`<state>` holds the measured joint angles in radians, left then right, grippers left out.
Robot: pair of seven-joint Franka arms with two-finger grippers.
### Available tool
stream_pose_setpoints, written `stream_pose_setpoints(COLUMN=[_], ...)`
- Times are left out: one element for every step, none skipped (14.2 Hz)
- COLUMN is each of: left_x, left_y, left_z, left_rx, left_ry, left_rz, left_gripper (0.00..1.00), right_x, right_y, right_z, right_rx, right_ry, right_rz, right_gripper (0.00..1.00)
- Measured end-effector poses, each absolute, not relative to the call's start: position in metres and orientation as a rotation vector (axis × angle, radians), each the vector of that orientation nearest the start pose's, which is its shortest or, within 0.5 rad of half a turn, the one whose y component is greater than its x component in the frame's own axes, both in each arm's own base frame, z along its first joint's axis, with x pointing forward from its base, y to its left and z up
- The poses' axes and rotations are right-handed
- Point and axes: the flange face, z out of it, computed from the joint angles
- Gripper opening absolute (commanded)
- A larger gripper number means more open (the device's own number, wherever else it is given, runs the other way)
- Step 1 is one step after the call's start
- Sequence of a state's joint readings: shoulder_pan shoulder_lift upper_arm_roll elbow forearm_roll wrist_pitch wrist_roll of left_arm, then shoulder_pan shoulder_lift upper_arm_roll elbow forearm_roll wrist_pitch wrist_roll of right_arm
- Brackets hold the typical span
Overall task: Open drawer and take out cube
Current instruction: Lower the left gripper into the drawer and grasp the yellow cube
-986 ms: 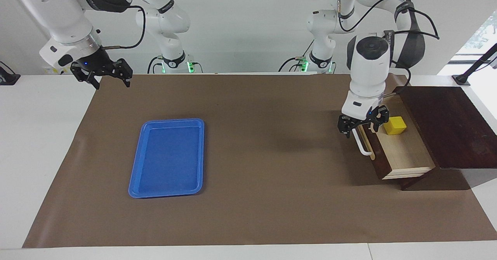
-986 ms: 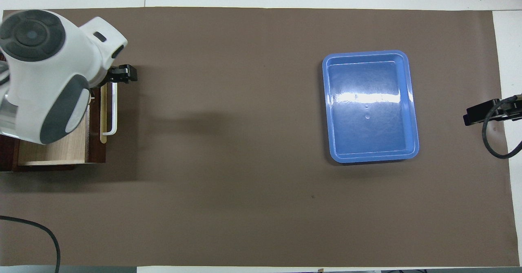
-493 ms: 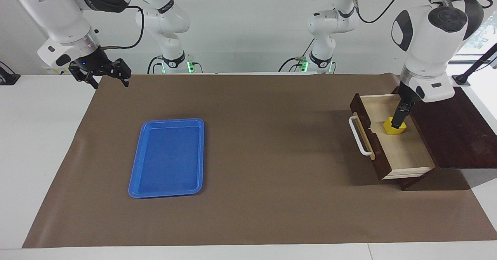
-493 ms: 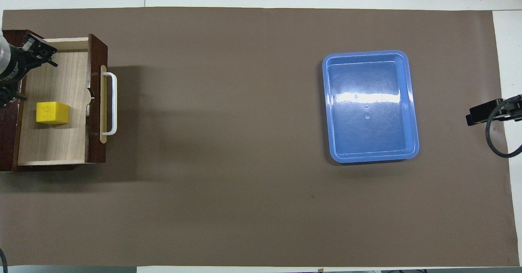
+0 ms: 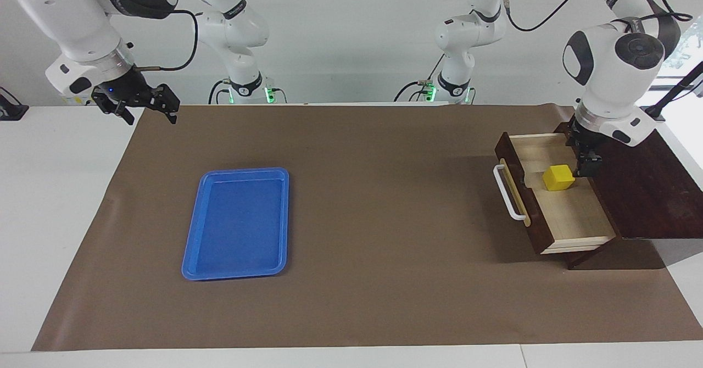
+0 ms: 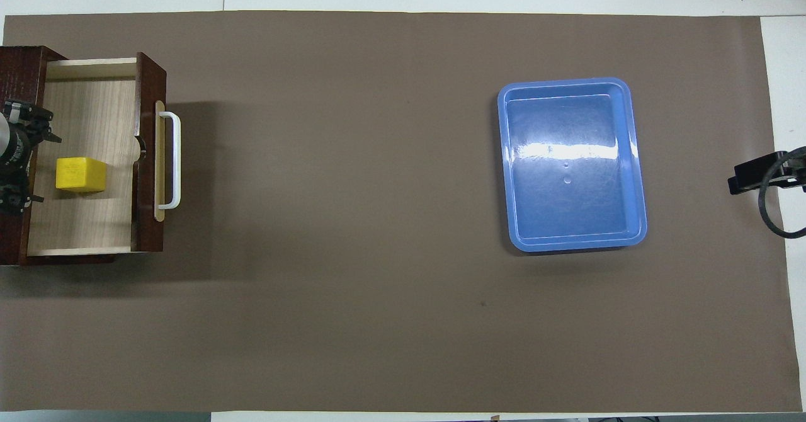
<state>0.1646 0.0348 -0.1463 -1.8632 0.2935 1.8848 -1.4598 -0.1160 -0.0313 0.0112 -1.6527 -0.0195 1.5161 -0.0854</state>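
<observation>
My left gripper [image 5: 587, 166] has slid off the cube [image 5: 558, 177] toward the box; its fingers are open. The cube sits unmoved in the open drawer [image 5: 571, 214]. My right gripper [image 5: 144, 104] waits, fingers spread.

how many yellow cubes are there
1. The small bright yellow cube lies in the open dark brown wooden drawer at the left arm's end of the table. Any part of the drawer inside its dark wooden box is hidden.

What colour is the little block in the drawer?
The cube is bright yellow, clearest in the overhead view.
</observation>
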Motion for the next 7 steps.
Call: stream_pose_setpoints(left_x=[0.569, 0.569, 0.569, 0.569, 0.568, 0.568, 0.568], left_y=[0.03, 0.027, 0.026, 0.027, 0.028, 0.029, 0.029], left_z=[0.489, 0.483, 0.476, 0.469, 0.462, 0.456, 0.451], left_rx=[-2.196, -2.156, -2.121, -2.085, -2.053, -2.032, -2.022], left_ry=[-1.9, -1.935, -1.961, -1.979, -1.997, -2.017, -2.03], left_rz=[-0.289, -0.329, -0.371, -0.423, -0.475, -0.51, -0.526], left_gripper=[1.0, 1.0, 1.0, 1.0, 1.0, 1.0, 1.0], right_x=[0.533, 0.533, 0.533, 0.531, 0.53, 0.527, 0.524], right_y=[-0.058, -0.056, -0.053, -0.048, -0.042, -0.037, -0.035], right_z=[0.598, 0.596, 0.594, 0.59, 0.586, 0.582, 0.578], right_rx=[-3.147, -3.147, -3.147, -3.139, -3.117, -3.091, -3.076], right_ry=[0.065, 0.105, 0.16, 0.226, 0.293, 0.355, 0.396], right_rz=[0.171, 0.177, 0.185, 0.192, 0.191, 0.192, 0.196], right_gripper=[1.0, 1.0, 1.0, 1.0, 1.0, 1.0, 1.0])
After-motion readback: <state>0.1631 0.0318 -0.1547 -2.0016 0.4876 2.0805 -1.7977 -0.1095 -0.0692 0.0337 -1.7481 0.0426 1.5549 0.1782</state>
